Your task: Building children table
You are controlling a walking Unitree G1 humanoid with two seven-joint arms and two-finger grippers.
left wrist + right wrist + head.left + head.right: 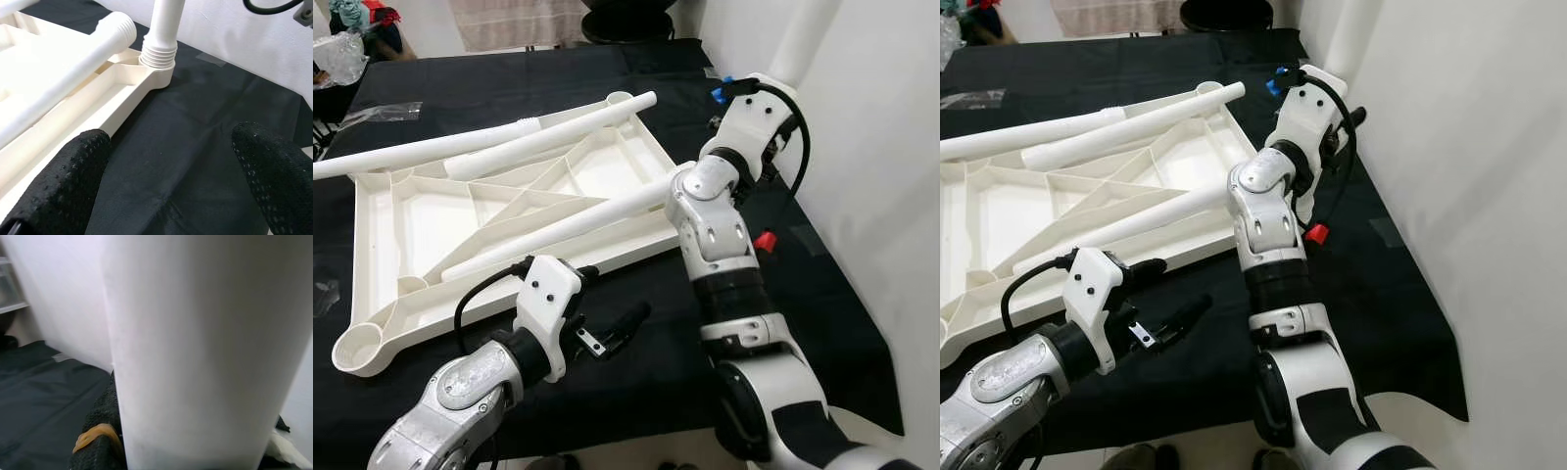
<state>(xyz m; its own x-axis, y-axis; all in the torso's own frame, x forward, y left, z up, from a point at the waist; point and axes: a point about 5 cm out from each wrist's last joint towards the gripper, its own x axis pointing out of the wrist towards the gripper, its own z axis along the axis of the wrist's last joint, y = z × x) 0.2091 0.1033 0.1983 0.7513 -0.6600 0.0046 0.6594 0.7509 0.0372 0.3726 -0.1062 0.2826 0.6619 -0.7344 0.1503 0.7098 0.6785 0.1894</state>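
The white children's table top (pixel 406 211) lies upside down on the black cloth, ribs facing up. Three loose white legs lie across it: a long one (pixel 411 152), a second (pixel 548 137) and a diagonal one (pixel 558 230). Another table leg (pixel 803 39) stands upright, its threaded end (pixel 159 51) sitting in the corner socket (pixel 159 76). My right gripper (pixel 781 98) is shut on this upright leg (pixel 195 357), high by the wall. My left gripper (pixel 617 328) is open, hovering over the cloth just off the top's near edge, with nothing between its fingers (pixel 63 186).
A white wall (pixel 891 196) stands close on the right. The black cloth (pixel 656 382) ends at the front edge, near my body. Crumpled clear plastic (pixel 337 54) and some clothes (pixel 367 15) sit at the far left back.
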